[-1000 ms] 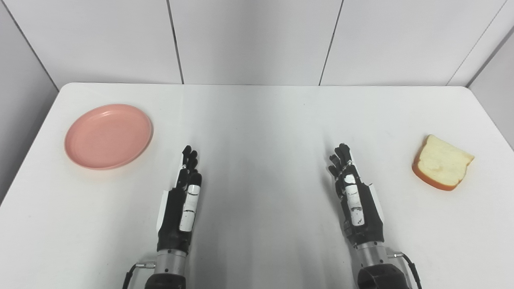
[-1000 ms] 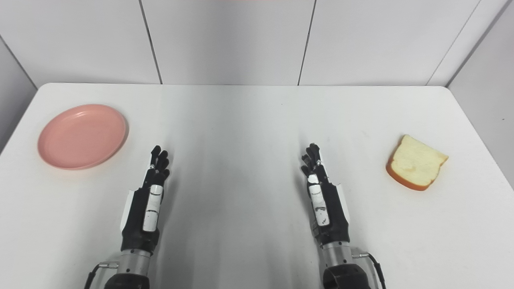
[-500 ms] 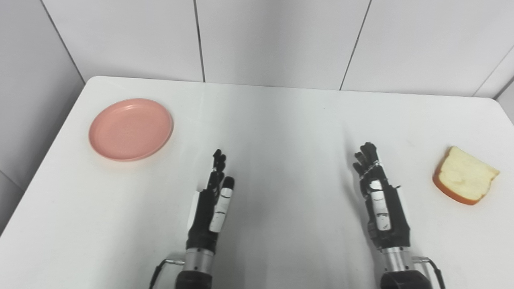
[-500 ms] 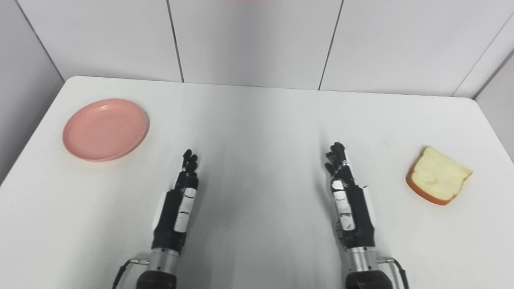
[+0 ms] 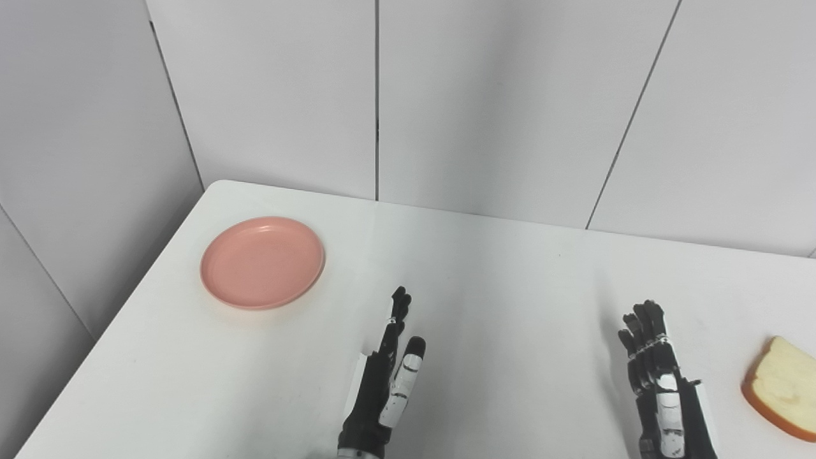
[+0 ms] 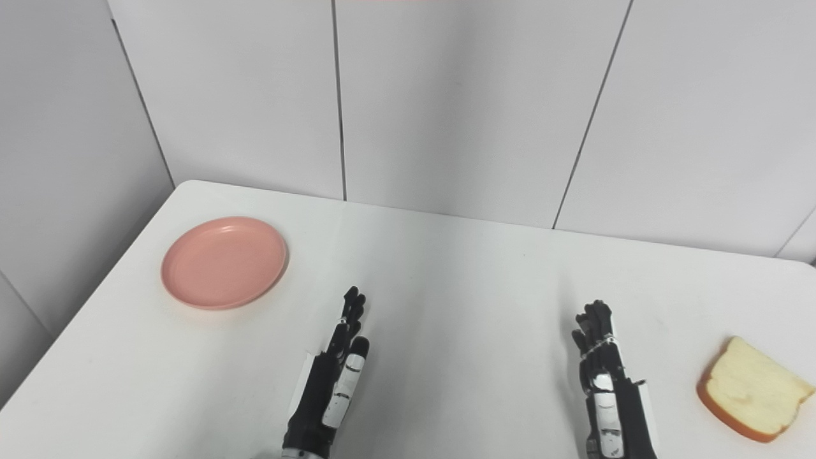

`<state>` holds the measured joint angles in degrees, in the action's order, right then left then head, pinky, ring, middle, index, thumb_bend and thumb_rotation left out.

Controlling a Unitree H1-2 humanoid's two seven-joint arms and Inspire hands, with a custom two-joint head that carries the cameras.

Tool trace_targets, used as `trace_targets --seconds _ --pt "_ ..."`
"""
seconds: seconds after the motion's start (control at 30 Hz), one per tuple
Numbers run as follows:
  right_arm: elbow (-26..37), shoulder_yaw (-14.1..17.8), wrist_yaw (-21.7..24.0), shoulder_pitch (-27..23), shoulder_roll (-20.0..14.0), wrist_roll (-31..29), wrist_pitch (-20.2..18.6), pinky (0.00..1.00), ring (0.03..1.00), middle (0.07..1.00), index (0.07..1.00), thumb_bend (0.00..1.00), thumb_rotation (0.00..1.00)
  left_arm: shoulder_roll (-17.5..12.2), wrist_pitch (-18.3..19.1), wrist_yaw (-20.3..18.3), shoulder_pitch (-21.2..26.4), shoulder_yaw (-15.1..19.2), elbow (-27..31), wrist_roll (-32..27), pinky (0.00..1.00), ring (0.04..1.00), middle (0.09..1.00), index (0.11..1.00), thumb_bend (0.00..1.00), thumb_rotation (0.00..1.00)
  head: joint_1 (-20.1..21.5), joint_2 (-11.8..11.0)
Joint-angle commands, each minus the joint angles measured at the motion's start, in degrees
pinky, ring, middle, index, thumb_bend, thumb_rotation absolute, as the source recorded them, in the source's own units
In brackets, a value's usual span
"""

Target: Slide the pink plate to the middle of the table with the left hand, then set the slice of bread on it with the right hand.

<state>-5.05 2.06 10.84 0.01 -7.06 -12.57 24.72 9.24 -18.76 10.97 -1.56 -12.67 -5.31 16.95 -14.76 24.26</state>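
- The pink plate (image 6: 224, 262) lies flat near the white worktop's (image 6: 459, 287) far left corner, well apart from both hands.
- The slice of bread (image 6: 751, 389) lies at the right edge.
- Left hand (image 6: 328, 382) and right hand (image 6: 605, 395) hover side-on, fingers straight, holding nothing.
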Motion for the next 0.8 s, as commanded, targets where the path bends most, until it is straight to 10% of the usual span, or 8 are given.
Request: trace_targets --seconds 0.0,0.13,0.27,0.47,0.77 --pt "-6.1 0.7 1.0 2.8 0.4 0.4 2.2 1.0 0.997 0.979 0.99 0.78 0.93 1.6 -2.9 1.1 -1.2 -0.4 -3.6 -0.3 1.0 0.998 1.0 1.0 0.5 0.97 -0.1 -0.6" --pt "-6.4 0.4 1.3 2.8 0.7 1.4 2.2 1.0 0.997 0.973 0.994 0.77 0.94 1.3 -3.0 -0.1 -1.1 -0.2 -3.4 -2.7 1.0 0.997 1.0 1.0 0.5 0.76 0.6 -1.2" --pt "-6.5 0.2 1.8 2.6 0.9 1.7 2.2 1.0 0.993 0.968 0.991 0.76 0.94 1.0 -2.8 0.6 -0.2 0.3 -2.2 -2.0 0.98 0.981 1.0 1.0 0.44 0.86 1.2 -1.0" --pt "-6.2 0.0 0.9 2.3 1.9 3.7 2.1 0.98 0.969 0.946 0.974 0.77 0.92 1.0 -0.4 0.2 3.5 3.0 3.5 -4.6 0.93 0.938 0.946 0.908 0.68 0.98 3.0 -0.8" --pt "-5.4 -0.3 0.3 2.4 3.1 5.7 2.1 0.94 0.937 0.911 0.95 0.8 0.89 -4.2 -1.2 -0.1 16.1 12.2 4.2 -10.9 0.87 0.858 0.863 0.83 0.75 0.91 4.4 -0.8"
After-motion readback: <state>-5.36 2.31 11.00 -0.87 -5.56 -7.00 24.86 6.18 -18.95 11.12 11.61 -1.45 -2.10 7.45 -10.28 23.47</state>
